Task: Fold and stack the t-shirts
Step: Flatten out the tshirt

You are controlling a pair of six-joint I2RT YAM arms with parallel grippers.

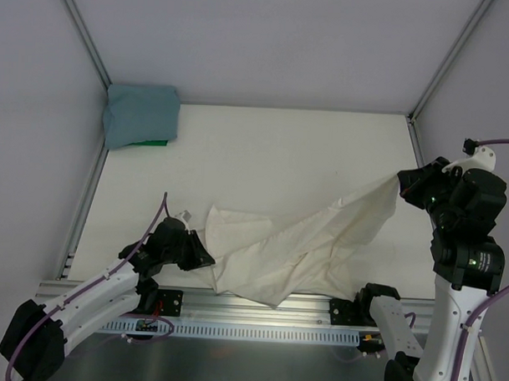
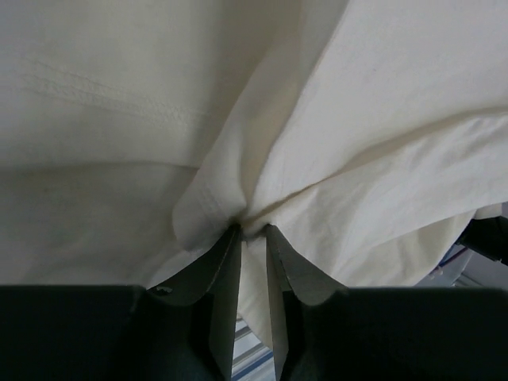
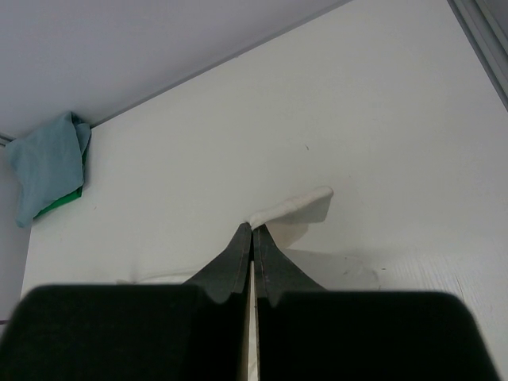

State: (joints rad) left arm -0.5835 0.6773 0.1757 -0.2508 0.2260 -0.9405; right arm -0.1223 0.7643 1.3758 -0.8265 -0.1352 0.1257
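Observation:
The cream t-shirt [image 1: 303, 242] lies crumpled and stretched across the near right of the white table [image 1: 281, 150]. My left gripper [image 1: 204, 257] grips its left edge low at the table. In the left wrist view cloth [image 2: 357, 119] puckers at the tips of the left gripper [image 2: 252, 230] and runs down between the narrowly parted fingers. My right gripper [image 1: 403, 181] holds the shirt's right corner lifted above the table. In the right wrist view the right gripper [image 3: 252, 228] is shut, with a cream tab [image 3: 294, 206] sticking out past the tips. The teal-blue t-shirt [image 1: 140, 115] lies folded in the far left corner.
A green item [image 1: 147, 142] peeks out from under the teal shirt [image 3: 49, 163]. An aluminium rail [image 1: 259, 312] runs along the table's near edge by the arm bases. Metal frame posts [image 1: 84, 38] rise at the back corners beside white walls.

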